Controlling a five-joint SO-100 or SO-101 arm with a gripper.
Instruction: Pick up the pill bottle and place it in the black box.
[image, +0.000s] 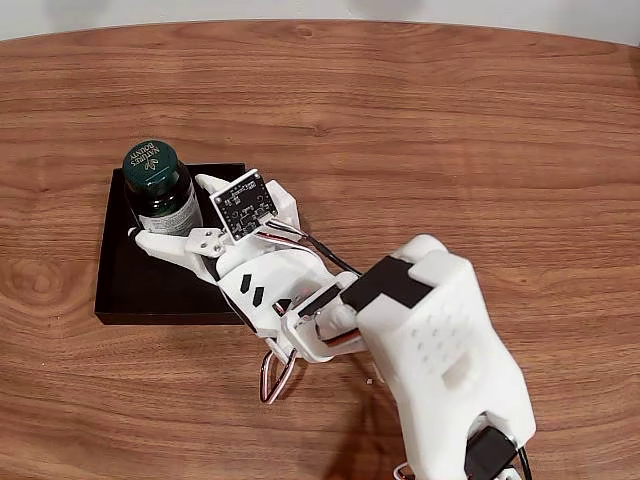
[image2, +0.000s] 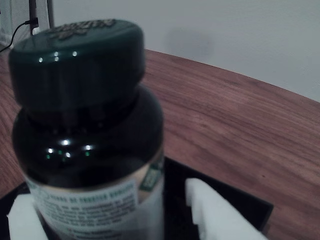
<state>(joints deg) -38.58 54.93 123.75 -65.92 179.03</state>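
**Bottle over the box, fingers already open**

Widest of all, the long wood-grain counter (image: 450, 120) runs across the fixed view, curved at its far edge. On it reaches the white 3D-printed arm (image: 440, 340), stretched toward the left of that view with a small black circuit board on its wrist. Next down in size: the shallow rectangular matte black box (image: 125, 290), low thin walls, lying flat on the counter. And inside its outline stands the small dark round pill bottle (image: 160, 190), dark green screw cap up, white-green label facing us, near the box's far corner.

The claw (image: 172, 228) is part open around that bottle: 2 white fingers (image2: 212, 210) flank its lower body, 1 on each side, and the wrist view shows a gap between the bottle and the right finger. Whether the base touches the box floor, I cannot tell.

To finish this well, I'd say: keep the bottle upright and draw back level so neither finger drags the label or tips it against the near wall.

Writing? The cap reads "NATURE'S BOUNTY" in pale letters in the fixed view. The label print in the wrist view is too blurred to read.
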